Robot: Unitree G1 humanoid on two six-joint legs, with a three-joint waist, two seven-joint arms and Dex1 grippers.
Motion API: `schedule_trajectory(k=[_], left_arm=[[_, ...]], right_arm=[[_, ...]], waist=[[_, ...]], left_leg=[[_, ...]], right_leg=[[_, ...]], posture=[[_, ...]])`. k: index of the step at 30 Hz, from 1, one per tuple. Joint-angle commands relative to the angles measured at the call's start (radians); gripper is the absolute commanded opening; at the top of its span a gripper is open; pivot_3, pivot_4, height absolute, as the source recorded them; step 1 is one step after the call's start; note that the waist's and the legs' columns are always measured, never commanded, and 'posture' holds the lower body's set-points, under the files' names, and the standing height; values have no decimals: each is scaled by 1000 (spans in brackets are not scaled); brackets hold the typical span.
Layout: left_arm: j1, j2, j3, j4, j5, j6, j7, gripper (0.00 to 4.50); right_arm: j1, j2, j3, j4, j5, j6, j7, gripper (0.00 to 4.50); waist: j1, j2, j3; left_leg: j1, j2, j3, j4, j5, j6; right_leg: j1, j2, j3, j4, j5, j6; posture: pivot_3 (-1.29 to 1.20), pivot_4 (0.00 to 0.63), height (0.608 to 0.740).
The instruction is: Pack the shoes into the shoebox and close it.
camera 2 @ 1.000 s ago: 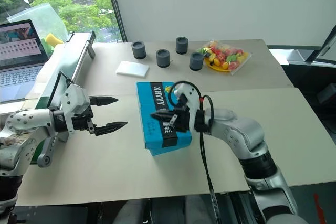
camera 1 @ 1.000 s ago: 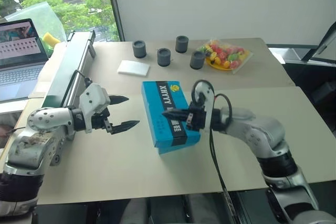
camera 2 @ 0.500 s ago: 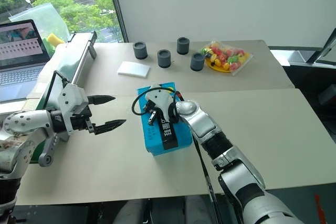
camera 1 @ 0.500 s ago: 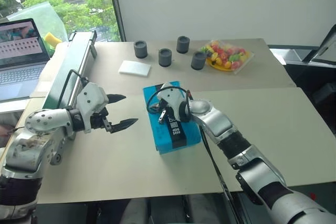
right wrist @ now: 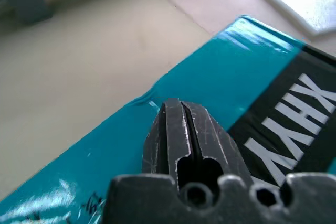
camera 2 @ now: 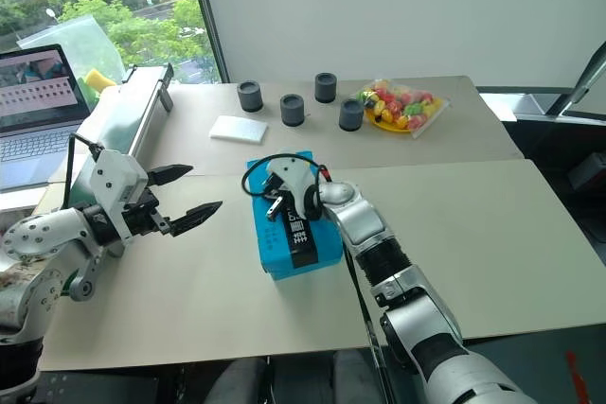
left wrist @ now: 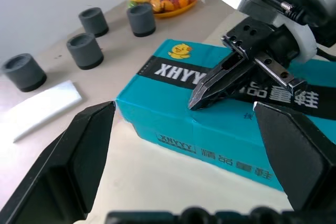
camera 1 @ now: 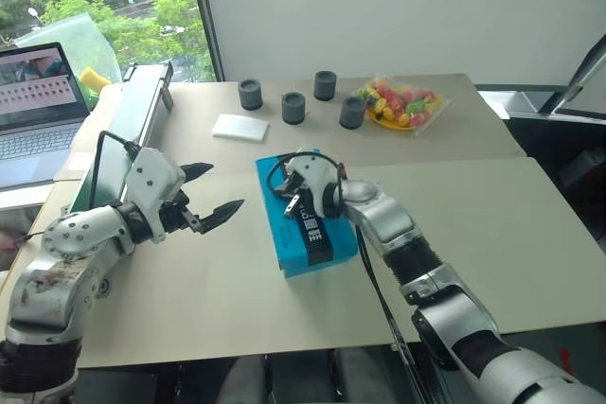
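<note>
The turquoise shoebox (camera 1: pixel 327 248) lies on the table with its lid down, black printed strip on top. The shoes are hidden. My right gripper (camera 1: pixel 283 200) is shut, and its tips rest on the lid near the box's left edge, towards the far end. They show as closed black fingers (left wrist: pixel 220 80) on the lid in the left wrist view, and pressed together over the turquoise lid (right wrist: pixel 126 129) in the right wrist view. To the left of the box, my left gripper (camera 1: pixel 210 190) is open and points at its side, holding nothing.
Behind the box lie a flat white pad (camera 1: pixel 239 127), several dark grey cylinders (camera 1: pixel 294 107) and a bag of colourful sweets (camera 1: pixel 402 101). A long green rail (camera 1: pixel 133 130) and a laptop (camera 1: pixel 38 101) line the left edge. Bare table (camera 1: pixel 473 205) lies to the right.
My right arm has swung round, and its shut gripper has moved from the middle of the lid towards the far end. The left gripper turned a little towards the box, still open.
</note>
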Motion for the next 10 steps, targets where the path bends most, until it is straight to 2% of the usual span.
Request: schedule_trajectory(k=[1,5,10], left_arm=[[46,-79,37,-89,23,14,154,4500],[95,-201,33,-123,72,26,322,4500],[132,-353,31,-156,114,51,504,4500]], right_arm=[[-60,-32,-281,-139,206,152,-105,50],[-13,-78,-366,-235,253,230,-176,50],[87,-183,-262,-297,34,203,-343,50]], waist=[[2,0,0],[2,0,0],[0,0,0]], left_leg=[[-3,0,-2,0,0,0],[-7,-1,-4,0,-2,-1],[-7,-1,-3,-1,-2,-1]], right_leg=[[-2,-1,-1,-1,0,0],[-3,-2,-3,-1,0,1],[-3,-2,-2,-5,0,1]], posture=[[0,150,740],[0,150,740],[0,150,740]])
